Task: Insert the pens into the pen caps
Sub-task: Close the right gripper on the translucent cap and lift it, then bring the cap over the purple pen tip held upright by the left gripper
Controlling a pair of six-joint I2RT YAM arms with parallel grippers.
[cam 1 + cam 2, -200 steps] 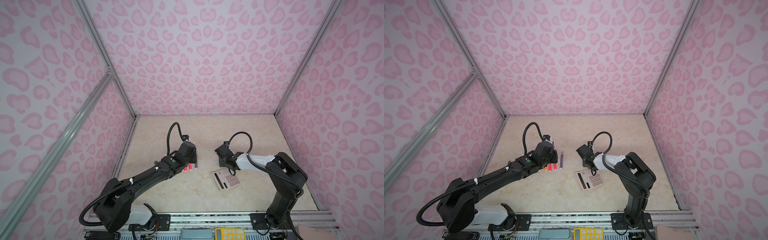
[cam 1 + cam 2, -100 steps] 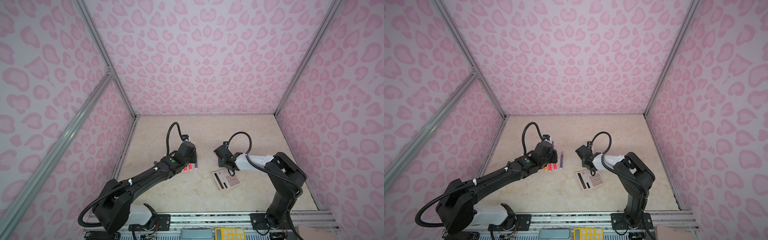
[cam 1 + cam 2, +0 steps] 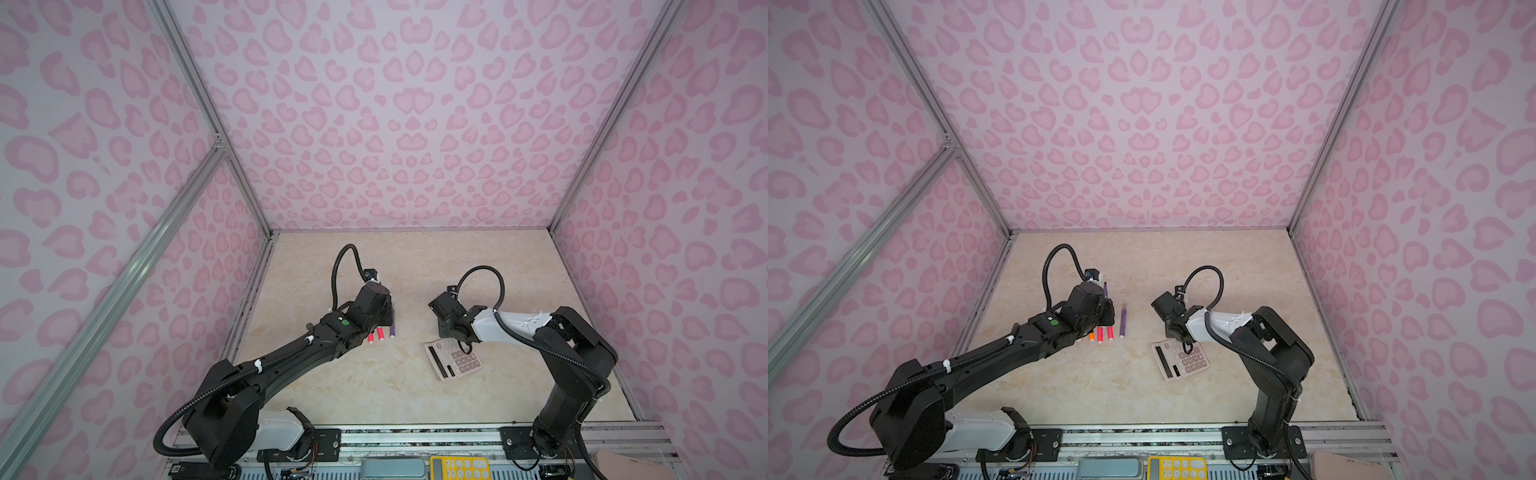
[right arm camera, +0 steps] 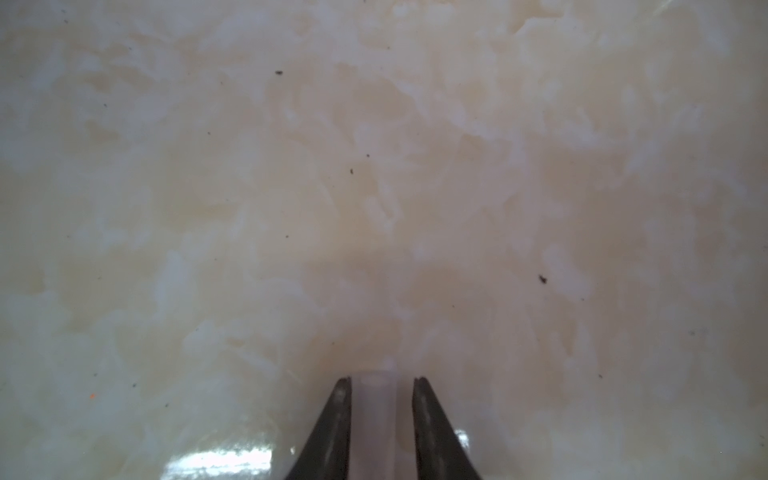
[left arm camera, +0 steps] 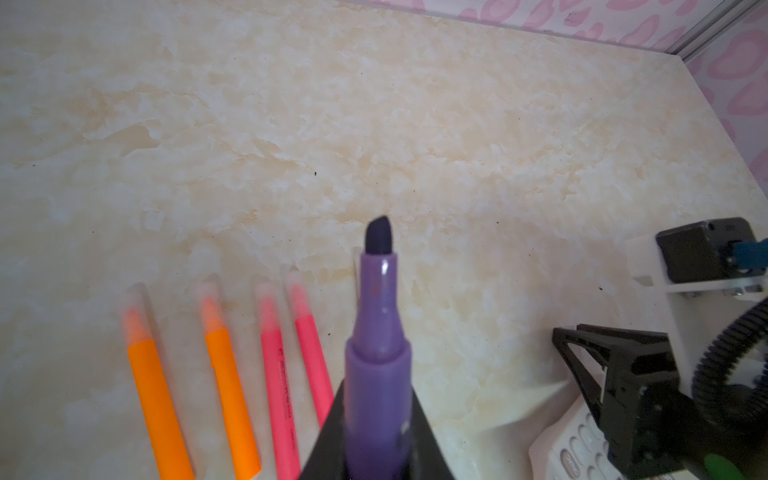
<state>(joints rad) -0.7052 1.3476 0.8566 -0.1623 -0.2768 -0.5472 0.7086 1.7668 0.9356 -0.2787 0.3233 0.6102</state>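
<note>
My left gripper is shut on an uncapped purple pen whose dark tip points away from the wrist. Two orange pens and two pink-red pens lie side by side on the table beside it, each with a clear pen cap on its tip. In a top view another purple pen lies to the right of that row. My right gripper hangs low over the table, part open around a loose clear pen cap. In both top views the right gripper stands right of the left gripper.
A pink calculator lies on the marble table just in front of the right gripper. Pink patterned walls with metal posts close in the table on three sides. The right arm shows in the left wrist view.
The right gripper's jaws have narrowed a little around the clear cap. Both arms stay almost where they were.
</note>
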